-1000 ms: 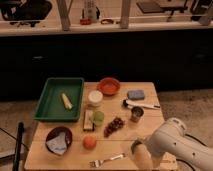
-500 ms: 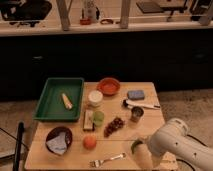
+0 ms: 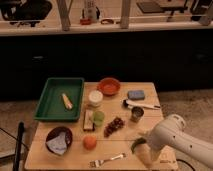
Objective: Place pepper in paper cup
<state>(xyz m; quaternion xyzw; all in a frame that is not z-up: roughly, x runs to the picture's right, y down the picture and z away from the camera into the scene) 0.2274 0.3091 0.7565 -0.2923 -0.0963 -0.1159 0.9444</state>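
The paper cup (image 3: 95,97), short and white, stands upright at the table's middle, just right of the green tray. The pepper (image 3: 136,145) shows only as a small green curved piece near the table's front right, partly hidden by my arm. My gripper (image 3: 141,150) is at the end of the white arm (image 3: 172,137) that comes in from the lower right. It is right at the pepper, low over the table. The paper cup is well apart from it, up and to the left.
A green tray (image 3: 50,102) holds a yellow piece at the left. An orange bowl (image 3: 109,86), blue sponge (image 3: 136,94), brush (image 3: 141,105), dark metal cup (image 3: 136,114), small green cup (image 3: 99,117), grapes (image 3: 114,126), orange fruit (image 3: 89,142), dark bowl (image 3: 58,140) and fork (image 3: 107,160) lie around.
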